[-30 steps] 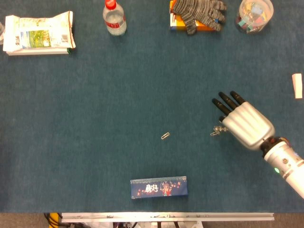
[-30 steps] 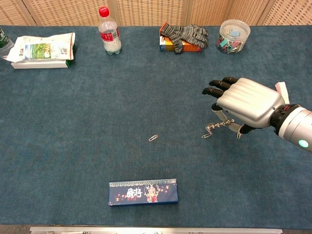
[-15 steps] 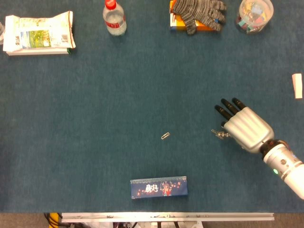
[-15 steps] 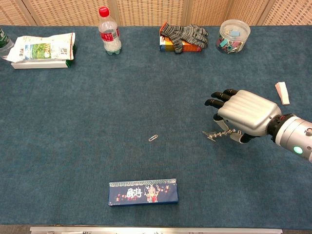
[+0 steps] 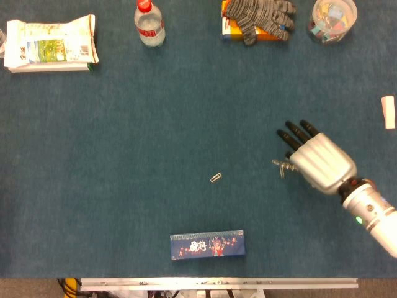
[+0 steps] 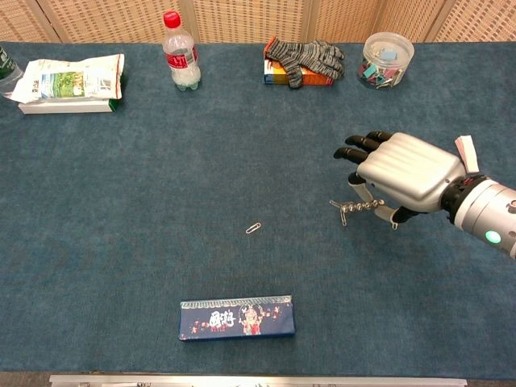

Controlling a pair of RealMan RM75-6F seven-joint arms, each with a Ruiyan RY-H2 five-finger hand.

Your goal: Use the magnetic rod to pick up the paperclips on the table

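Magnetic rod (image 6: 367,207) sits at right of centre, held under the right robot hand (image 6: 403,173), fingers closed around it; paperclips cling along its projecting end. One loose paperclip (image 6: 253,228) lies on the blue tabletop (image 6: 161,161) near frame centre, well apart. A dark printed box (image 6: 236,317) lies at lower centre.

right hand (image 6: 405,177): its back covers the palm, but the thumb and index finger gripping the magnetic rod (image 6: 364,206) show in the chest view
rod tip: paperclips clinging there too small to count
right forearm: cut off by the right edge
clip jar (image 5: 333,18): top cropped at the far edge in the head view
left hand: outside both views
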